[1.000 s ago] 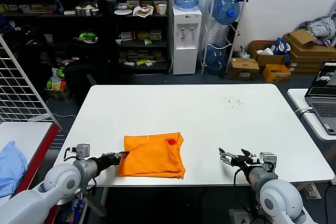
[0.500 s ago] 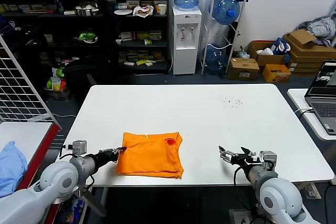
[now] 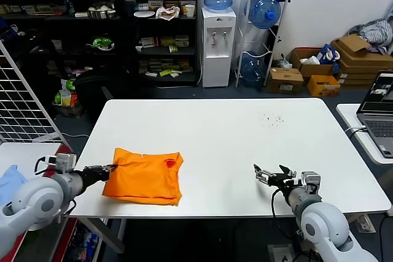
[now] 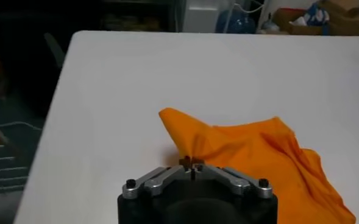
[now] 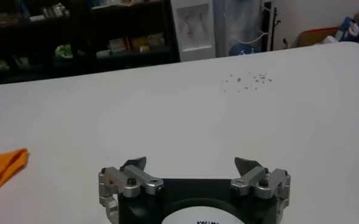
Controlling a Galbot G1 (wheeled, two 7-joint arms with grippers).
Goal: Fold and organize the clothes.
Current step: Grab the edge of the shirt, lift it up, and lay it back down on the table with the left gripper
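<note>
I had the left gripper (image 3: 110, 168) pinched tight on the left edge of the folded orange T-shirt (image 3: 145, 176), its fingers (image 4: 191, 162) closed together on a raised peak of fabric. The shirt lay as a rough square on the white table (image 3: 245, 133), toward the near left part of the tabletop and just inside the front edge, with its round collar (image 3: 169, 163) showing at the far right corner of the bundle. From the left wrist camera I saw the cloth (image 4: 252, 155) bunched and rumpled away from the grip point.

My right gripper (image 3: 273, 176) hovered low over the near right part of the table, well apart from the shirt, fingers (image 5: 133, 165) spread wide and holding nothing. A scatter of small dark specks (image 3: 271, 118) marked the table farther back.
</note>
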